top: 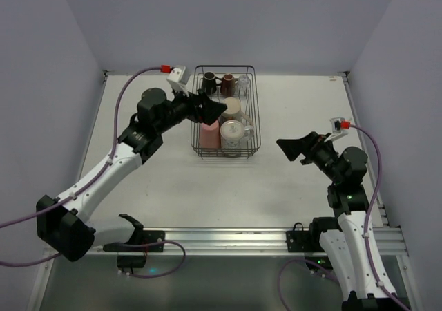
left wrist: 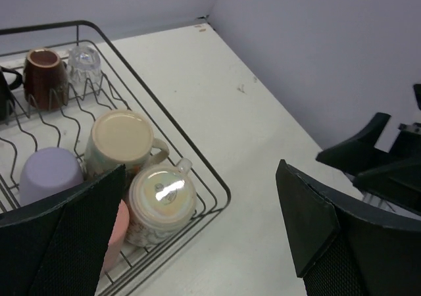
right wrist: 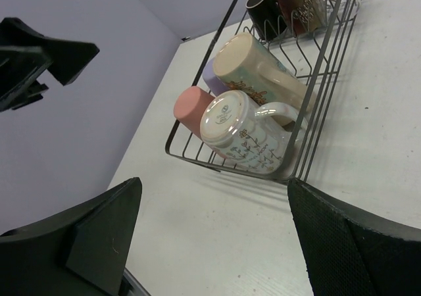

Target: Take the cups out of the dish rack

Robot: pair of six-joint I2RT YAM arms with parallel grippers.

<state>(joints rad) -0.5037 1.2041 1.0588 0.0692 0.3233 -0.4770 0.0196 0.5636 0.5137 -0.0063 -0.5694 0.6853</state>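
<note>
Cups (top: 211,134) in dish rack (top: 257,110); printed mug (right wrist: 245,137) lettering unreadable; left tool (left wrist: 200,168), right tool (right wrist: 214,183) spread, empty.

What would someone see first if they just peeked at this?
The black wire dish rack at the far middle of the white table, crowded with cups, like the shiny cream printed mug at its near end. Then the left arm's open black claw, hovering at the rack's left side.
</note>
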